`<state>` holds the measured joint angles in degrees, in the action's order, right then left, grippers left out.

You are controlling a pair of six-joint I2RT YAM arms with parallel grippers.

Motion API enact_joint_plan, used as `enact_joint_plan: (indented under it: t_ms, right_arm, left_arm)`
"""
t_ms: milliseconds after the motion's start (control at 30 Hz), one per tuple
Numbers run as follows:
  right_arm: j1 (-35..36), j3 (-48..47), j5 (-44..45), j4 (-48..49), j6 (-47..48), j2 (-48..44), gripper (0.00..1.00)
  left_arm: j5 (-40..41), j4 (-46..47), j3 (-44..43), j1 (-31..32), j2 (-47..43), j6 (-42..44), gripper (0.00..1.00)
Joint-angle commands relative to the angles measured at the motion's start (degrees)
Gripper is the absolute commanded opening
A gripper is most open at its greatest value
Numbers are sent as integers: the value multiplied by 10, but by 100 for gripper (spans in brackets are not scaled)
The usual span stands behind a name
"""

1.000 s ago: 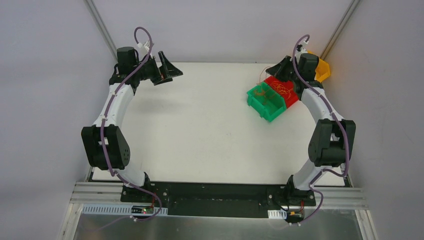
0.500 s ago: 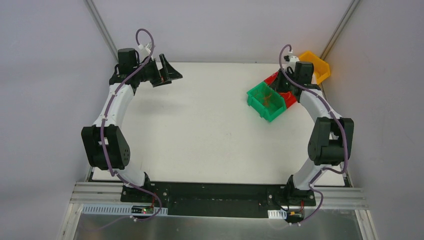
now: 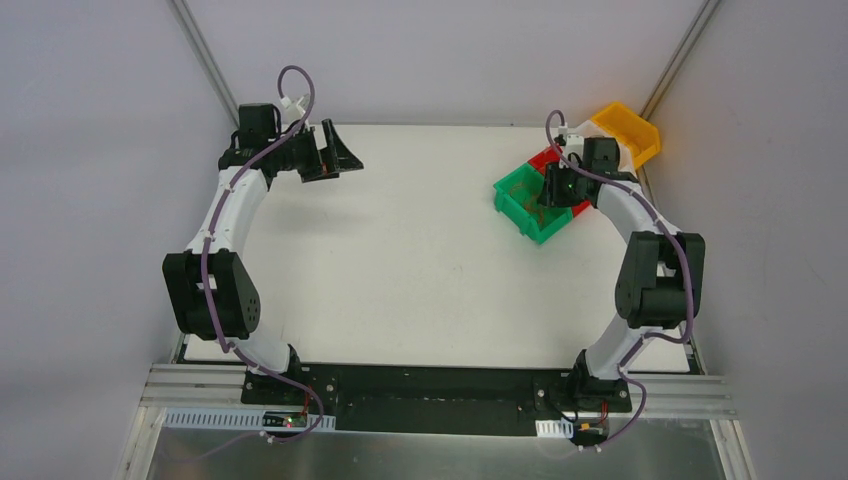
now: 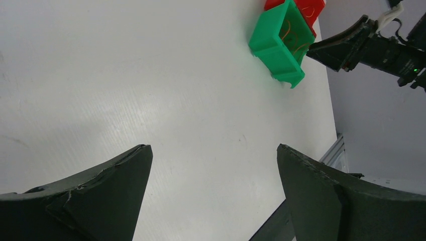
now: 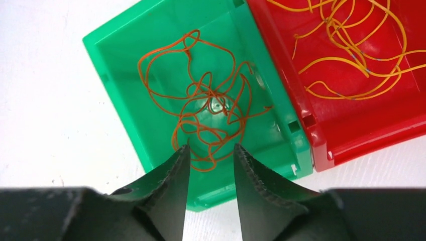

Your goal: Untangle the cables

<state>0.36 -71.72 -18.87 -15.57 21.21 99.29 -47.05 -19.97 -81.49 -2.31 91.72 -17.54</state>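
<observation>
My right gripper [image 5: 210, 150], jaws narrowly parted and empty, hangs over one wall of the green bin [image 5: 118, 70]. The orange cables [image 5: 206, 108] lie inside that bin, under and just beyond its tips, a roundish knot with no clear long axis. My left gripper [image 4: 213, 148], wide open, is well apart from the green bin, so I judge the right arm nearer.

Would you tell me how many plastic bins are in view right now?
3. The green bin sits right of centre; the red bin adjoins its far-right side, partly hidden under the right arm; the yellow bin is at the far right corner.
</observation>
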Motion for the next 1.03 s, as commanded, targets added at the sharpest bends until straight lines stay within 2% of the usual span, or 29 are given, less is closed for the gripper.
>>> enact_joint_plan:
  t_ms: [0,133,233,300,467,600,800,1000]
  right_arm:
    - [-7,-50,-17,-57,18,-61,44]
    - [-34,-70,-32,-88,16,-91,67]
    - [-66,-75,-80,-105,-3,-116,82]
    - [-83,-80,-115,-122,-24,-132,98]
    - [-88,-109,-133,-212,-72,-142,99]
    - [-78,-102,-126,-265,-101,-133,99]
    - [-35,-35,-109,-256,-98,-154,99]
    - [-17,-29,-105,-248,-100,-151,99]
  left_arm:
    - [25,-66,-30,-3,7,25,99]
    - [40,-142,-78,-12,42,29,99]
    - [43,-166,-95,-26,55,37,99]
    - [34,-192,-116,-37,69,47,99]
    - [109,-284,-180,-39,102,104,99]
    - [148,-305,-172,-37,99,145,99]
    - [249,-319,-143,-2,86,167,99]
    - [274,-318,-127,21,73,164,99]
